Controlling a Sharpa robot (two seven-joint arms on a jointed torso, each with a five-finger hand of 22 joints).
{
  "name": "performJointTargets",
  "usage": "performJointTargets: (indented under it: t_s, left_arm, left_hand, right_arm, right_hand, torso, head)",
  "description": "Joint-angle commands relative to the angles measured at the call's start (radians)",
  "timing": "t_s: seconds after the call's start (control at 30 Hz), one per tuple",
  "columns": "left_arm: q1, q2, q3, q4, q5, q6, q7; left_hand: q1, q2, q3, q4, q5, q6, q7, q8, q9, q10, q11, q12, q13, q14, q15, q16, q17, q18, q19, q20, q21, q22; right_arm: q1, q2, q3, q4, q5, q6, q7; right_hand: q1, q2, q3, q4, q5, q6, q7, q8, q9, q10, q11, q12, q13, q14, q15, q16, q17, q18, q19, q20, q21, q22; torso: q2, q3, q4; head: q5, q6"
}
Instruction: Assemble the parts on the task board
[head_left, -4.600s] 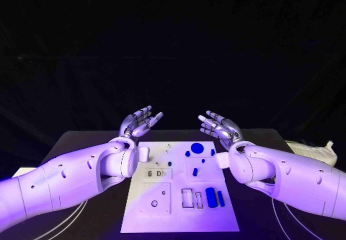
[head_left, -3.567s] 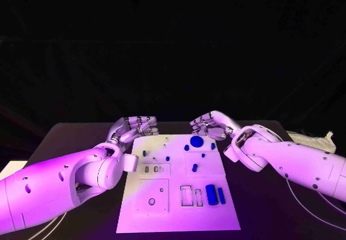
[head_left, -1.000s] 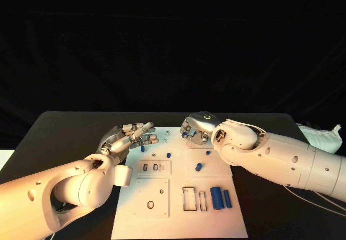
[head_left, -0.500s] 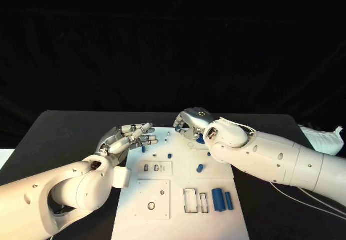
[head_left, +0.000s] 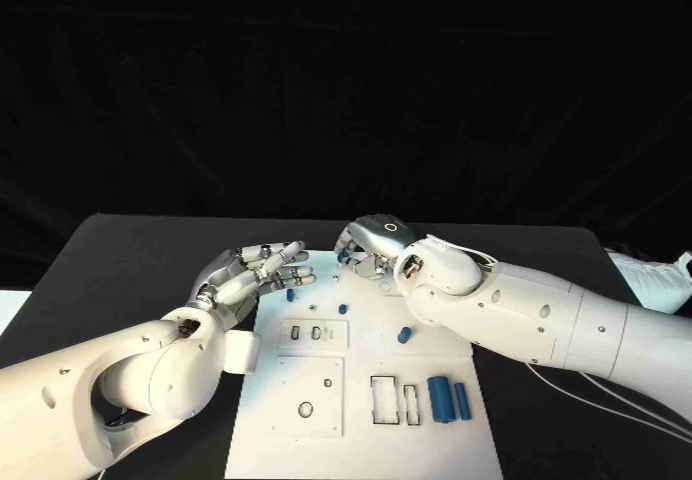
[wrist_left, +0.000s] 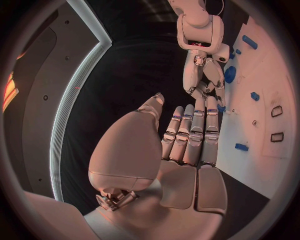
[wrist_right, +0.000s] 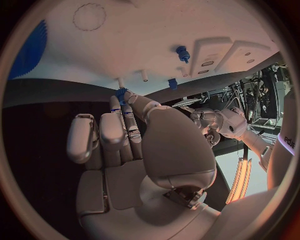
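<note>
Two silver hands hover at the white rectangular task board's (head_left: 361, 400) twelve-o'clock edge: right hand (head_left: 368, 247) pinching a small blue plastic peg (wrist_right: 120, 94), left hand (head_left: 257, 276) loosely spread, empty. Next, probably, seating that peg.

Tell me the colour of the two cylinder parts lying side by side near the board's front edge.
Blue, clearest in the head view: two cylinders.

You had a black table (head_left: 116, 255) across the lower half of the frame. The white board (head_left: 346, 420) lay flat at its centre, and a white cloth (head_left: 666, 280) at the right edge.
</note>
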Motion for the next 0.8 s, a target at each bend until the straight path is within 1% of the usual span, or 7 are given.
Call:
performJointTargets:
  t_s: [0.03,0.17,0.3,0.47,0.63,0.73,0.8]
  left_arm:
    - [0.002,0.003,0.002,0.001,-0.01,0.023,0.01]
    - [0.002,0.004,0.002,-0.003,-0.012,0.023,0.011]
    - [0.002,0.005,0.002,-0.004,-0.012,0.022,0.012]
    - [0.003,0.005,0.002,-0.005,-0.013,0.021,0.012]
    - [0.003,0.005,0.002,-0.004,-0.013,0.021,0.011]
    - [0.003,0.004,0.002,-0.004,-0.013,0.021,0.011]
    - [0.003,0.004,0.002,-0.006,-0.013,0.02,0.012]
  left_hand:
    - [0.002,0.007,0.0,-0.004,-0.004,-0.007,0.009,-0.004,-0.001,-0.005,0.002,-0.002,-0.002,-0.005,0.005,-0.004,0.001,0.008,-0.005,0.003,-0.004,-0.001]
    - [0.002,0.007,0.0,-0.004,-0.004,-0.007,0.009,-0.004,-0.001,-0.005,0.002,-0.002,-0.002,-0.005,0.005,-0.004,0.001,0.008,-0.005,0.003,-0.004,-0.001]
    - [0.003,0.007,0.0,-0.005,-0.004,-0.008,0.009,-0.004,-0.001,-0.006,0.002,-0.002,-0.002,-0.004,0.005,-0.005,0.002,0.008,-0.005,0.003,-0.004,-0.001]
    - [0.004,0.008,0.0,-0.008,-0.004,-0.01,0.009,-0.004,-0.001,-0.009,0.003,-0.002,-0.002,-0.004,0.005,-0.005,0.002,0.008,-0.005,0.003,-0.004,-0.002]
    - [0.004,0.008,0.0,-0.008,-0.004,-0.01,0.009,-0.004,-0.001,-0.009,0.003,-0.002,-0.002,-0.004,0.005,-0.005,0.002,0.008,-0.005,0.003,-0.004,-0.002]
    - [0.004,0.008,0.0,-0.008,-0.004,-0.01,0.009,-0.004,-0.001,-0.009,0.003,-0.002,-0.002,-0.004,0.005,-0.005,0.002,0.008,-0.005,0.003,-0.004,-0.002]
    - [0.004,0.008,0.0,-0.009,-0.004,-0.011,0.01,-0.004,-0.001,-0.01,0.003,-0.003,-0.002,-0.003,0.005,-0.005,0.002,0.008,-0.005,0.003,-0.004,-0.002]
  right_arm:
    - [0.0,0.004,0.0,-0.001,-0.003,0.022,0.002]
    - [0.0,0.007,0.0,-0.005,-0.003,0.043,0.0]
    - [0.0,0.01,0.0,-0.01,-0.009,0.07,-0.006]
    - [0.0,0.013,0.0,-0.011,-0.022,0.095,-0.016]
    - [0.0,0.017,0.0,-0.016,-0.053,0.097,-0.052]
    - [0.0,0.021,0.0,-0.019,-0.063,0.095,-0.063]
    - [0.0,0.024,0.0,-0.021,-0.067,0.091,-0.066]
  right_hand:
    - [0.012,0.003,0.008,-0.004,0.0,-0.005,0.006,-0.004,0.001,0.015,-0.019,0.007,0.002,0.026,0.003,0.007,0.0,-0.01,0.001,0.006,0.007,0.001]
    - [0.011,0.002,0.008,-0.003,-0.001,-0.005,0.007,-0.004,0.001,0.014,-0.019,0.007,0.002,0.026,0.003,0.007,0.0,-0.01,0.0,0.006,0.007,0.001]
    - [0.01,0.002,0.008,-0.003,-0.001,-0.005,0.007,-0.005,0.001,0.014,-0.019,0.007,0.002,0.026,0.003,0.008,0.001,-0.01,0.0,0.006,0.007,0.002]
    - [0.008,0.001,0.008,-0.002,-0.003,-0.006,0.007,-0.005,0.001,0.014,-0.018,0.008,0.002,0.026,0.004,0.009,0.001,-0.01,0.0,0.007,0.008,0.002]
    - [0.006,0.0,0.007,-0.001,-0.004,-0.006,0.007,-0.005,0.001,0.013,-0.018,0.008,0.002,0.025,0.004,0.009,-0.001,-0.01,-0.001,0.007,0.008,0.002]
    - [-0.001,-0.007,0.005,0.003,-0.001,-0.007,0.007,-0.005,0.002,0.01,-0.018,0.008,0.002,0.024,0.005,0.009,-0.002,-0.01,-0.003,0.009,0.008,0.001]
    - [-0.007,-0.012,0.003,0.006,0.003,-0.008,0.007,-0.006,0.002,0.008,-0.018,0.008,0.002,0.023,0.005,0.011,-0.002,-0.01,-0.003,0.01,0.009,0.002]
  torso:
    - [0.004,-0.0021,0.0009]
    - [0.006,-0.001,0.0012]
    - [0.007,-0.0019,0.0013]
    - [0.009,-0.0019,0.0017]
    - [0.011,-0.0022,0.002]
    - [0.012,-0.0023,0.0015]
    - [0.012,-0.0023,0.0015]
  head:
    - [-0.001,0.0]
    - [-0.001,0.0]
    - [-0.004,-0.002]
    - [-0.004,-0.003]
    - [-0.006,-0.003]
    - [-0.005,-0.001]
    - [-0.008,-0.001]
